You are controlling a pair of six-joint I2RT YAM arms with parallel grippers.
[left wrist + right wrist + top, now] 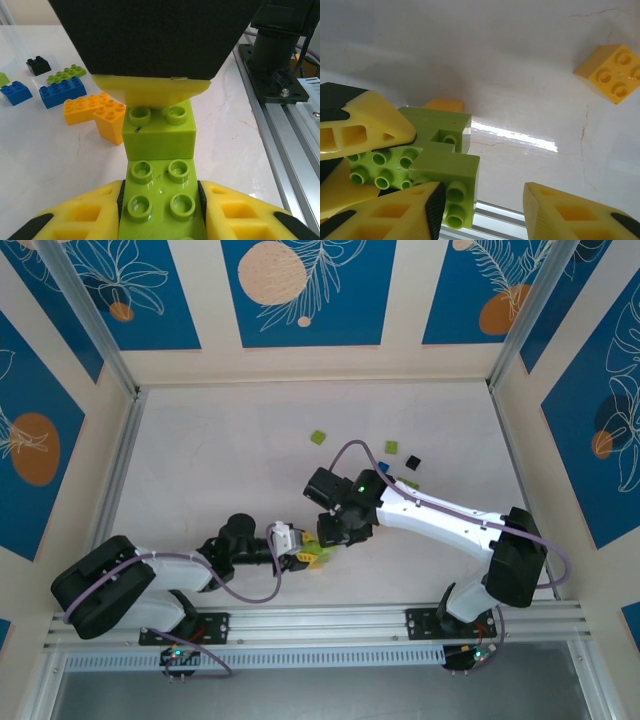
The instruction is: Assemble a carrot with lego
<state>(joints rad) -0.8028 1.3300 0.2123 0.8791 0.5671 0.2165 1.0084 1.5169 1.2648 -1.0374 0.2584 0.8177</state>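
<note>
The white worktop [220, 470] lies boxed in by blue-patterned walls [150, 290], and near its front edge, between the two arms, your left gripper [160, 192] has its jaws clenched on a lime green brick [155, 215]. A second lime brick [159, 135] touches the far end of the held one. Your right gripper [482, 200] has its jaws released, with one finger [395, 215] against that second lime brick and the other finger standing clear of it. The loose lego sits off to one side on the worktop: orange bricks [95, 112] closest to the grip, then a blue brick [62, 91] and a small black brick [37, 64] farther back.
</note>
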